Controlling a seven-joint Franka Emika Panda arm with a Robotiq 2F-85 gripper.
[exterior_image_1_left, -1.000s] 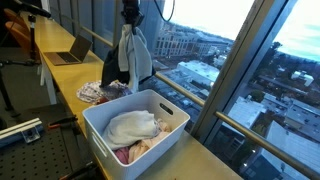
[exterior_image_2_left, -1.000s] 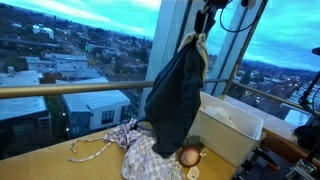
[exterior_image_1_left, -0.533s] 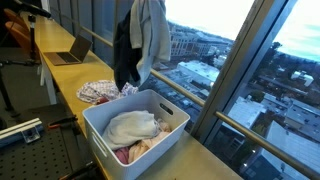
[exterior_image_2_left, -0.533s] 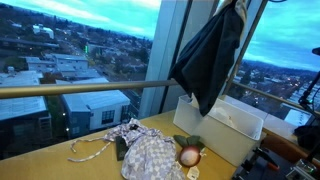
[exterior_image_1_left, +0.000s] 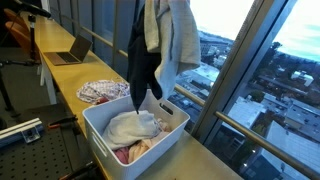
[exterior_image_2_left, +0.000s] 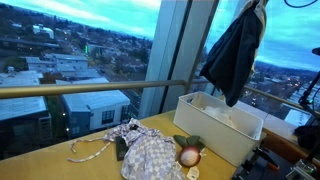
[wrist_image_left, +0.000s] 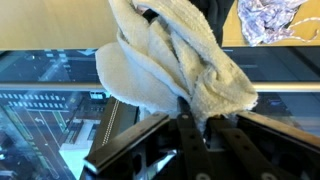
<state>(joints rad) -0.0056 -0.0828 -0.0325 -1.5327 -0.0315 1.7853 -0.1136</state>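
A dark garment (exterior_image_1_left: 143, 65) bundled with a pale towelling cloth (exterior_image_1_left: 175, 40) hangs from the top of the picture above the white bin (exterior_image_1_left: 100, 125). Its lower tip dangles just over the pale clothes (exterior_image_1_left: 135, 128) lying in the bin. In an exterior view the same dark garment (exterior_image_2_left: 235, 60) hangs over the bin (exterior_image_2_left: 215, 130). In the wrist view my gripper (wrist_image_left: 200, 117) is shut on the pale cloth (wrist_image_left: 170, 60), which bulges out past the fingers (wrist_image_left: 183, 122). The gripper itself is cut off by the top edge in both exterior views.
A patterned cloth (exterior_image_1_left: 97, 92) lies heaped on the wooden counter beside the bin, also in an exterior view (exterior_image_2_left: 150, 155) next to a small round object (exterior_image_2_left: 188, 156). A laptop (exterior_image_1_left: 70, 52) stands farther along. Window glass and a railing (exterior_image_2_left: 90, 88) run along the counter.
The hanging garments have been lifted and carried sideways, from above the patterned cloth to above the white bin. The grip has not changed.
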